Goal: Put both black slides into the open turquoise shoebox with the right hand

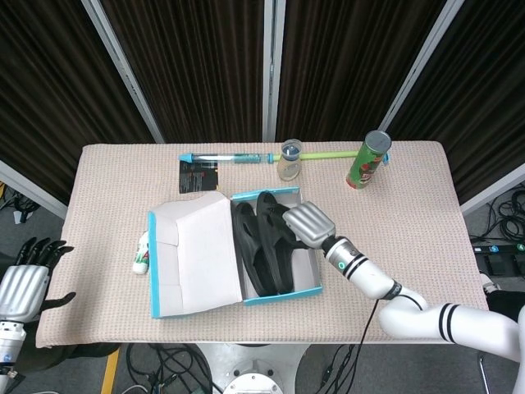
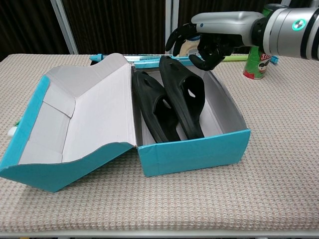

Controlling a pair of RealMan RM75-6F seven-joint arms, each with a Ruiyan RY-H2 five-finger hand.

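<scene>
I saw both black slides lying side by side inside the open turquoise shoebox, soles tilted against each other, toes toward the box's far end. The box sat near the middle of the beige woven table, its lid folded open toward nine o'clock.

My right hand hovered above the far end of the box, over the slides, holding nothing. Its dark fingers were curled downward but apart, touching neither slide as far as I could tell.

My left hand hung off the table's edge at about eight o'clock, fingers spread and empty.

At twelve o'clock from the box stood a small clear-capped bottle, with a blue-tipped tube lying at eleven o'clock and a black card just below it. A green can stood at two o'clock, beside a green stick. A small white tube lay beside the lid at nine o'clock.
</scene>
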